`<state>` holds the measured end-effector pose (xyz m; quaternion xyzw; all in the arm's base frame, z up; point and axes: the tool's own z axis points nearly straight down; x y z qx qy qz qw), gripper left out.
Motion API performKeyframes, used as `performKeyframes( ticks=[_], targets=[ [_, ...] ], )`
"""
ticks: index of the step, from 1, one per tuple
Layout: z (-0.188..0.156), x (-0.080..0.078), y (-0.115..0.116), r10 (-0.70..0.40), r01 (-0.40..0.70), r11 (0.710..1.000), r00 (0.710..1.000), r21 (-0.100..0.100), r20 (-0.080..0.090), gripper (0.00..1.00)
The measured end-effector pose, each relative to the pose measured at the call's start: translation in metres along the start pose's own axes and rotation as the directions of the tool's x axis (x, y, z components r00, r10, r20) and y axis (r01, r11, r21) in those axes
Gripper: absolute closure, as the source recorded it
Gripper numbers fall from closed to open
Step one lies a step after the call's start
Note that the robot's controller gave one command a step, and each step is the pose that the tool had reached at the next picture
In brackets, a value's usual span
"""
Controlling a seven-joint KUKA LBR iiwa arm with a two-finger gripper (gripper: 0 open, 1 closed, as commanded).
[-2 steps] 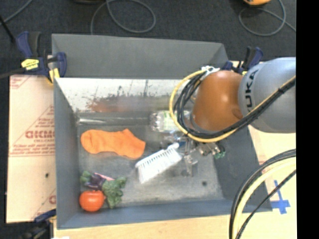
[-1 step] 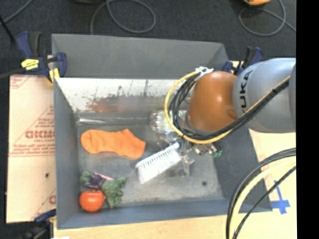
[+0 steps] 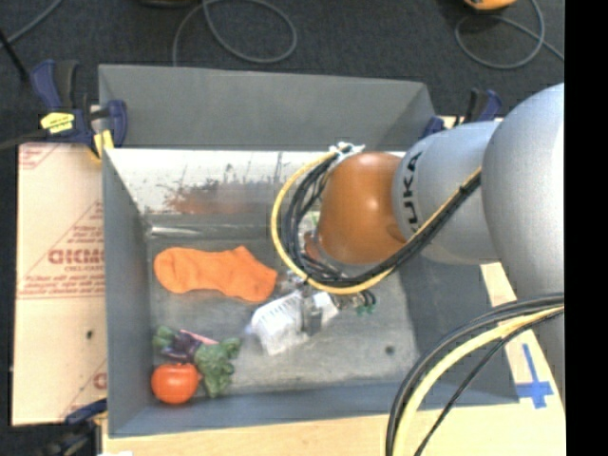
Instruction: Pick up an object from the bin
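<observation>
The jaws sit low in the bin (image 3: 123, 283), near the middle of its floor, at the right end of a white crumpled packet (image 3: 275, 329); whether they are open or closed on it cannot be told, since the wrist and its cables cover them. The packet looks like thin film or paper: light, soft, likely to crush and slip; judged best taken across a bunched fold near its middle, not by a loose edge. Just beside it, to the upper left, lies an orange cloth (image 3: 214, 272), limp and flat, apart from the jaws; it would need a pinch on a raised wrinkle. In the lower left corner lie a red-orange ball (image 3: 174, 383), probably smooth and prone to roll, touching a green leafy piece (image 3: 218, 361), with a purple-green piece (image 3: 176, 342) above it; all three are well apart from the jaws.
</observation>
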<state>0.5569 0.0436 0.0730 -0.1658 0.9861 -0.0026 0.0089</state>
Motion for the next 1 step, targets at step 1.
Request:
performKeyframes(
  ticks=[1],
  targets=[
    [-0.0002,0.0001,-0.0005,-0.001,0.001,1.000,1.000,0.000,0.000,1.00]
  ],
)
